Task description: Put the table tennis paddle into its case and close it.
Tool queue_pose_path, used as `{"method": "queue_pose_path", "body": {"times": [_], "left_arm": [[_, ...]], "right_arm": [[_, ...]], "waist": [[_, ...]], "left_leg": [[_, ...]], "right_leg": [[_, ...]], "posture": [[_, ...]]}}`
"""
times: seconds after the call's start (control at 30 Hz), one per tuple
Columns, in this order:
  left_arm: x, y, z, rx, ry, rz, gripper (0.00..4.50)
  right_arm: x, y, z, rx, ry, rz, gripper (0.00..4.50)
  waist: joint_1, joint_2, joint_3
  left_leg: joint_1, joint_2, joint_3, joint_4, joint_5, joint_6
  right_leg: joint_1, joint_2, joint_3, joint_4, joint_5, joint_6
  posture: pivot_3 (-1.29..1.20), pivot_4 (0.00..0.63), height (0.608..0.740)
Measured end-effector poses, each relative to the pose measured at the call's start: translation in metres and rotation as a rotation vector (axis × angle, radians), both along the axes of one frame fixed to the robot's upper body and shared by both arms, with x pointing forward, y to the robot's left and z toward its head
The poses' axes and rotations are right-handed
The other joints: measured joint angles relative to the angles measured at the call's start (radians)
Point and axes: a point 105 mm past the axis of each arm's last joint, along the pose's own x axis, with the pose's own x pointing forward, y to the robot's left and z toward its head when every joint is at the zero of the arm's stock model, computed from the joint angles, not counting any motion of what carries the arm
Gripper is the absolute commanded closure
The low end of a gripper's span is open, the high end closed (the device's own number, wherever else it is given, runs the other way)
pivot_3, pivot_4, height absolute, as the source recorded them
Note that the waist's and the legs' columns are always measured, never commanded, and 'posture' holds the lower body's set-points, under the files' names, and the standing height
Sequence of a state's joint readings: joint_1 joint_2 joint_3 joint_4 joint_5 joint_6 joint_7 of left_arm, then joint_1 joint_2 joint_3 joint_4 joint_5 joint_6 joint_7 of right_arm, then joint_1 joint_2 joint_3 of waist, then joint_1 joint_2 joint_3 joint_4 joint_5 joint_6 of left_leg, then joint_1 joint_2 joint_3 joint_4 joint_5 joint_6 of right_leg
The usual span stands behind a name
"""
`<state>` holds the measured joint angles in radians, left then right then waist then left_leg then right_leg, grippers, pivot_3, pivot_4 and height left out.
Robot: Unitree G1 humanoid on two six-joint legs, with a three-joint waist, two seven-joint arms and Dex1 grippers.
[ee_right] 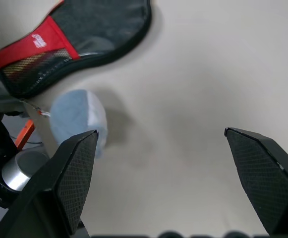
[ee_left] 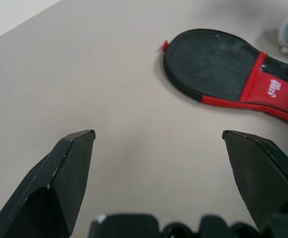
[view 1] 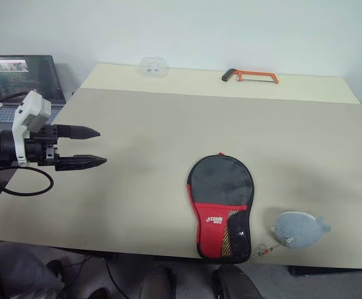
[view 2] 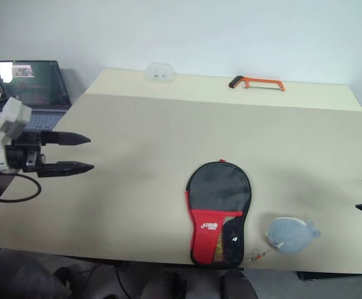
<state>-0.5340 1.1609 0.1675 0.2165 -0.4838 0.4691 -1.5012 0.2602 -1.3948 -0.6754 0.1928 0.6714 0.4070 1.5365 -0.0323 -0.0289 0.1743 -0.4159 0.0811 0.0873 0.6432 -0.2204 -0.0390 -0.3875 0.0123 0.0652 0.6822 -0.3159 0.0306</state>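
Case (view 1: 220, 207) lengthwise, narrow end toward table's near edge.

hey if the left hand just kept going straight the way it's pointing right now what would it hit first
Probably bare table. The open left hand hangs off the table's left edge, aimed across and slightly down. The case lies farther along, off to one side; depth is unclear, so it might reach that instead.

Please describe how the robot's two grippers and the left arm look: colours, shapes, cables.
The left gripper has two black, pointed, tapering fingers on a black body, with a white boxy block on the wrist and a looping black cable below. The right gripper has matching black wedge fingers with a fine grid texture.
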Motion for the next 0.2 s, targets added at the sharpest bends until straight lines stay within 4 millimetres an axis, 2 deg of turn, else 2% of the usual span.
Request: {"method": "queue_pose_path", "body": {"times": [0.2], "left_arm": [[0.0044, 0.0019, -0.0019, 0.043, -0.008, -0.007, 0.00]], "right_arm": [[-0.0014, 0.0010, -0.0002, 0.004, -0.010, 0.004, 0.02]], "waist": [[0.000, 0.000, 0.000]], "left_leg": [[0.000, 0.000, 0.000, 0.000, 0.000, 0.000]], "right_leg": [[0.000, 0.000, 0.000, 0.000, 0.000, 0.000]], "posture": [[0.00, 0.150, 0.740]]}}
